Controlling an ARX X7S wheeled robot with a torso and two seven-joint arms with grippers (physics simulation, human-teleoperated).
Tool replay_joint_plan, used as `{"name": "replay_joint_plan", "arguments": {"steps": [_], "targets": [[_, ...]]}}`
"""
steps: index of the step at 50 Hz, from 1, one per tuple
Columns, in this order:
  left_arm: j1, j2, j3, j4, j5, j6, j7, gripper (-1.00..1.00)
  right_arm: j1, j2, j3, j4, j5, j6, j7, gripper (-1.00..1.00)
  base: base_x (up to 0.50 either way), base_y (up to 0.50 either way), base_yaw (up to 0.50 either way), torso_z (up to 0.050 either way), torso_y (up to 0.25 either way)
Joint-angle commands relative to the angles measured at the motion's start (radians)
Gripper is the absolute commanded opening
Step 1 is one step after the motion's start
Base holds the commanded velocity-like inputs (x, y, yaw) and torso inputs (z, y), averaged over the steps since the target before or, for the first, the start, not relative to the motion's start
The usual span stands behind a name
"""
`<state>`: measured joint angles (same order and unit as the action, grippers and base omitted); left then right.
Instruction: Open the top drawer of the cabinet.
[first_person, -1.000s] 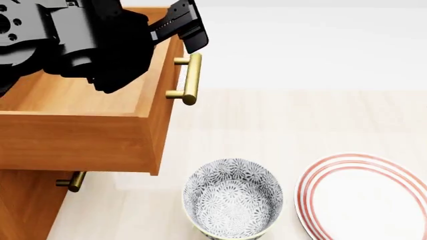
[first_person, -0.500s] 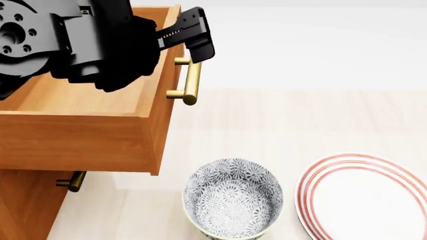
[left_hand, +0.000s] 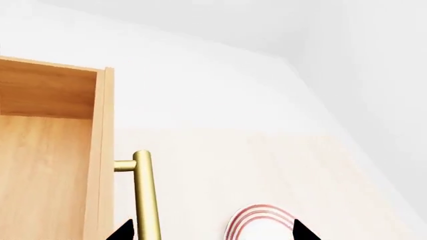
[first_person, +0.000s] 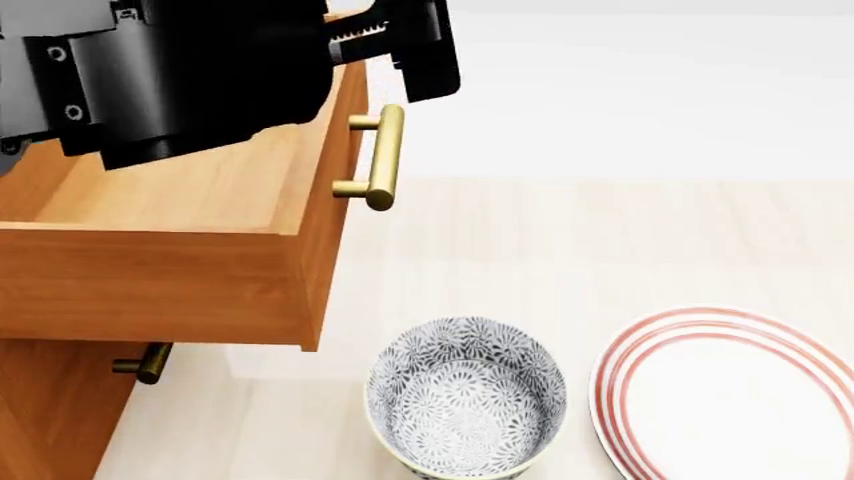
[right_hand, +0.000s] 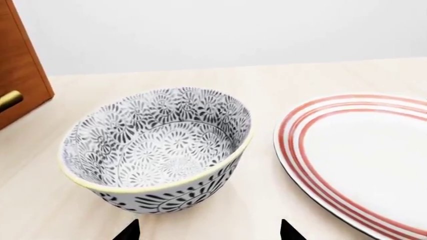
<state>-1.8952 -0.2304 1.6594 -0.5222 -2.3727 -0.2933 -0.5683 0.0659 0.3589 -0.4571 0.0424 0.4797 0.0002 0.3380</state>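
The top drawer (first_person: 174, 240) stands pulled well out of the cabinet (first_person: 54, 420), its lighter wood interior open to the head view and its front panel facing the middle of the table (first_person: 601, 240). Its brass bar handle (first_person: 384, 157) sticks out from the drawer front, free of any grip.

The left hand (first_person: 420, 45) hangs above the drawer's front edge, near the far end of the handle but not touching it (its dark body covers much of the drawer's far corner in the head view). In the left wrist view its two fingertips (left_hand: 123, 231) show as dark points set wide apart, one just beside the handle and the other over by the plate, with nothing between them, so this hand is spread open and holds nothing.

A lower drawer's handle (first_person: 144, 362) peeks out beneath the open drawer, against the cabinet front.

On the table in front of the cabinet sits a bowl (first_person: 465, 408) with a black-and-white floral pattern and a pale yellow rim, upright. Just beside it, on the side away from the cabinet, lies a white plate (first_person: 727, 395) with red rings; the two are close but apart.

The right hand (right_hand: 208, 231) looks at the bowl from close by; its fingertips show apart and empty.
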Motion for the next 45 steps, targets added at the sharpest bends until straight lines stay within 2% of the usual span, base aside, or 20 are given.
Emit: {"name": "replay_joint_plan", "arguments": {"steps": [1, 4, 9, 17, 19, 21, 24, 31, 34, 45], "targets": [[0.021, -0.094, -0.057, 0.280, 0.082, 0.132, -0.051, 1.00, 0.006, -0.020, 0.024, 0.008, -0.015, 0.000, -0.019, 1.00, 0.00, 0.00, 0.00, 0.000, 0.000], [0.033, -0.119, -0.061, 0.339, 0.101, 0.156, -0.066, 1.00, 0.008, -0.020, 0.024, 0.008, -0.014, 0.001, -0.018, 1.00, 0.00, 0.00, 0.00, 0.000, 0.000], [0.047, -0.173, -0.052, 0.460, 0.213, 0.230, -0.099, 1.00, 0.009, -0.021, 0.024, 0.011, -0.012, 0.001, -0.018, 1.00, 0.00, 0.00, 0.00, 0.000, 0.000], [0.033, -0.268, -0.009, 0.746, 0.528, 0.341, -0.261, 1.00, 0.004, -0.018, 0.018, 0.005, -0.012, 0.004, -0.016, 1.00, 0.00, 0.00, 0.00, 0.000, 0.000], [0.012, -0.283, 0.018, 0.809, 0.687, 0.355, -0.351, 1.00, 0.002, -0.017, 0.018, 0.002, -0.011, 0.006, -0.015, 1.00, 0.00, 0.00, 0.00, 0.000, 0.000], [0.009, -0.300, 0.020, 0.861, 0.747, 0.369, -0.393, 1.00, 0.002, -0.016, 0.017, 0.000, -0.011, 0.008, -0.015, 1.00, 0.00, 0.00, 0.00, 0.000, 0.000], [0.017, -0.321, 0.032, 0.929, 0.844, 0.383, -0.465, 1.00, 0.004, -0.018, 0.016, 0.006, -0.012, 0.005, -0.017, 1.00, 0.00, 0.00, 0.00, 0.000, 0.000], [0.091, -0.364, 0.046, 1.038, 1.028, 0.445, -0.531, 1.00, 0.003, -0.018, 0.012, 0.010, -0.013, 0.002, -0.018, 1.00, 0.00, 0.00, 0.00, 0.000, 0.000], [0.125, -0.383, 0.061, 1.052, 1.181, 0.449, -0.623, 1.00, 0.003, -0.018, 0.010, 0.010, -0.012, 0.003, -0.019, 1.00, 0.00, 0.00, 0.00, 0.000, 0.000], [0.242, -0.395, 0.124, 1.094, 1.390, 0.481, -0.626, 1.00, 0.002, -0.011, 0.007, -0.006, -0.008, 0.015, -0.013, 1.00, 0.00, 0.00, 0.00, 0.000, 0.000]]}}
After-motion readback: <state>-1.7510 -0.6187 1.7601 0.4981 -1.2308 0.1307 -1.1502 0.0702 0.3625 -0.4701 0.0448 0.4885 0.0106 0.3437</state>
